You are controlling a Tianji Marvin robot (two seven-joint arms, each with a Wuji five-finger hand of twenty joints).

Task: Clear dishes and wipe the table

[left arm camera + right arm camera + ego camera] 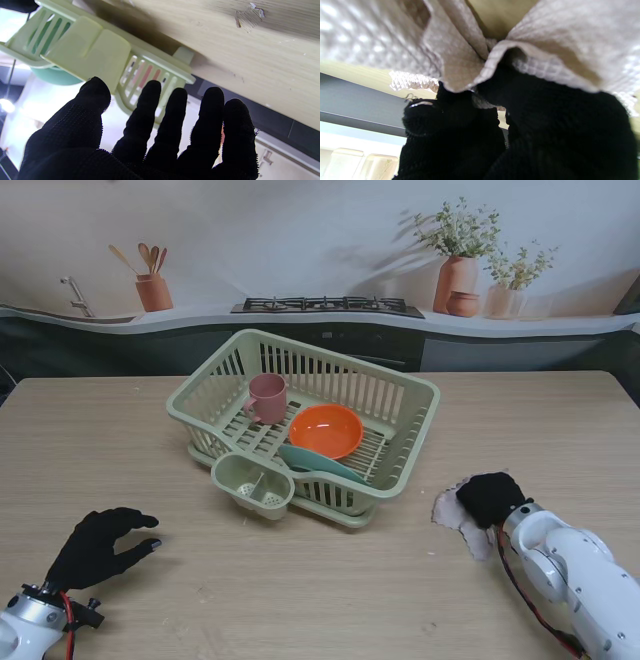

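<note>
Currently the cloth is gripped under the right hand near the bench's right edge; the left hand is held open, empty, near-left corner.

Stand view: even, soft lighting, sharp throughout; the rack throws a faint shadow on the table toward me. Left wrist view: background beyond the table edge is blown out white; my left hand reads as near-featureless black, with the rack slightly soft. Right wrist view: the cloth is out of focus and my right hand is underexposed.
</note>
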